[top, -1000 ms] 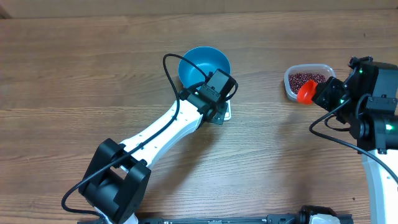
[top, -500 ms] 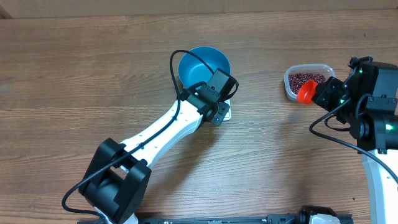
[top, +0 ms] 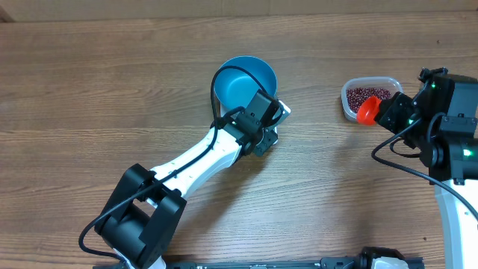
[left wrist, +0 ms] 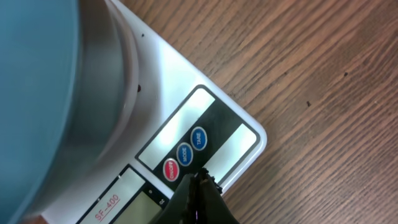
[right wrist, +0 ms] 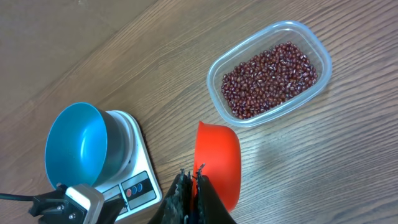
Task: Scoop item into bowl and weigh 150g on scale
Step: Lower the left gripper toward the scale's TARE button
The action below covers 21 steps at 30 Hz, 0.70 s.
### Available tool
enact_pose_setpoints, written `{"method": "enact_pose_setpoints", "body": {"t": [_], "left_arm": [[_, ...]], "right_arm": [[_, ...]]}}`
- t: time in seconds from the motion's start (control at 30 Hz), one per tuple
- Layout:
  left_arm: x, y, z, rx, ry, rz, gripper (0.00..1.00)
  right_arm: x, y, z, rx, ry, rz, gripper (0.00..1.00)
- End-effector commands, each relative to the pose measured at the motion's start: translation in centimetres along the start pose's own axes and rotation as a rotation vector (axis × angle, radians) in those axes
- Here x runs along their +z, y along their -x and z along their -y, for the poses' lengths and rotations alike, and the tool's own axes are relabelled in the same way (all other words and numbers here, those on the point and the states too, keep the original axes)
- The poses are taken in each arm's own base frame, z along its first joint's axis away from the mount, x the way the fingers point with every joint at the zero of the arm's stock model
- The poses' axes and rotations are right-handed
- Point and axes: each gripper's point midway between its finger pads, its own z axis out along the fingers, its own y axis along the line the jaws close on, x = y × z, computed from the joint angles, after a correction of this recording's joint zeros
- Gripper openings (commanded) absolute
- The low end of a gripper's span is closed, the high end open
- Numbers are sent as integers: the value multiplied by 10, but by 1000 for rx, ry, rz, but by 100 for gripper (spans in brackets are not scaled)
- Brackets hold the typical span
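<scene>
The blue bowl (top: 245, 81) (left wrist: 31, 93) (right wrist: 74, 144) stands on the white scale (top: 283, 112) (left wrist: 186, 81) (right wrist: 138, 163) and looks bare inside. My left gripper (top: 267, 119) (left wrist: 200, 176) is shut with nothing in it, its tips over the scale's button panel (left wrist: 186, 152), next to the red button. The item, dark red beans (top: 367, 94) (right wrist: 270, 78), lies in a clear tub (top: 349, 104) (right wrist: 273, 115). My right gripper (top: 377, 112) (right wrist: 191, 172) is shut on an orange scoop (top: 366, 110) (right wrist: 217, 165), just short of the tub.
Bare wooden tabletop (top: 112, 90) lies to the left and in front. The left arm (top: 194, 161) runs diagonally from the near edge up to the scale. The right arm's body (top: 448, 138) stands at the right edge.
My left gripper has slid a little toward the near right, off the bowl's rim and over the scale's buttons, so more of the bowl shows. The right arm and scoop have not moved.
</scene>
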Motion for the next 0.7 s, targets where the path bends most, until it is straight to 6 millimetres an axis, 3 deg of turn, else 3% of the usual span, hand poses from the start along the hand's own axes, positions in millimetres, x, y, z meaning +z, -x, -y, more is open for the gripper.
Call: {"method": "enact_pose_setpoints", "body": {"t": [0.0, 0.67], "left_arm": [[-2, -1, 2, 28, -9, 23, 4], [6, -2, -7, 21, 51, 69, 4]], "right_arm": [[-6, 10, -6, -6, 17, 30, 4], [-6, 10, -6, -7, 17, 30, 4]]}}
